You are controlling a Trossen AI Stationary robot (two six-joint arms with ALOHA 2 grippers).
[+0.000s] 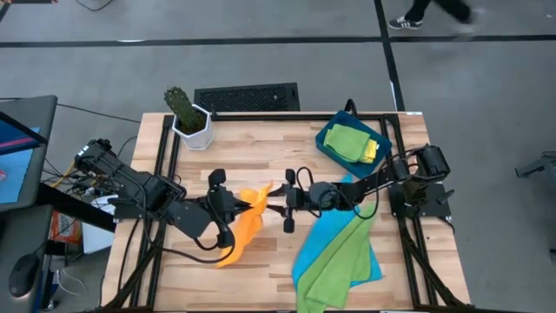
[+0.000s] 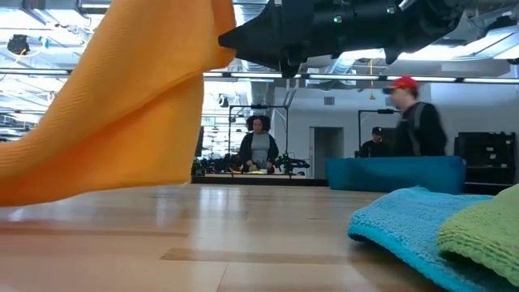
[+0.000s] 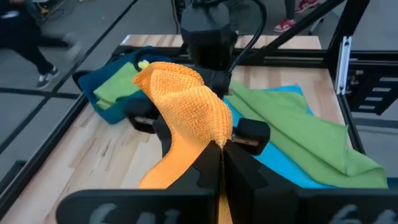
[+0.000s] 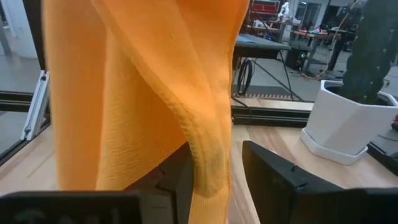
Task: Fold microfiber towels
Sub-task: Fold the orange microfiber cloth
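Here the orange towel [image 1: 246, 224] hangs lifted near the middle of the high view, draping down toward the lower left, where its lower end hangs just above the wooden surface [image 1: 261, 143]. The left tool [image 1: 233, 204], just left of centre in that view, is closed on the orange towel; in the left wrist view its fingers [image 3: 214, 169] press together with the cloth bunched above them. The right tool [image 1: 282, 203] faces it from the centre right, just beside the towel's upper corner. In the right wrist view a fold of the orange cloth hangs down between its two dark fingers [image 4: 273, 177], which stand apart; whether they pinch the cloth cannot be told.

In the lower right of the high view a bright blue towel [image 1: 320, 239] lies spread on the surface, with a lime green towel [image 1: 334, 261] lying across it and running off the lower edge. In the upper right, a dark-blue tray [image 1: 328, 139] holds a second lime green towel [image 1: 347, 139] and a yellow towel [image 1: 372, 150] at its right side.

A potted cactus [image 1: 187, 117] in a white pot stands at the upper left of the surface. Beyond the surface, the low view shows people [image 2: 258, 146] in the room.
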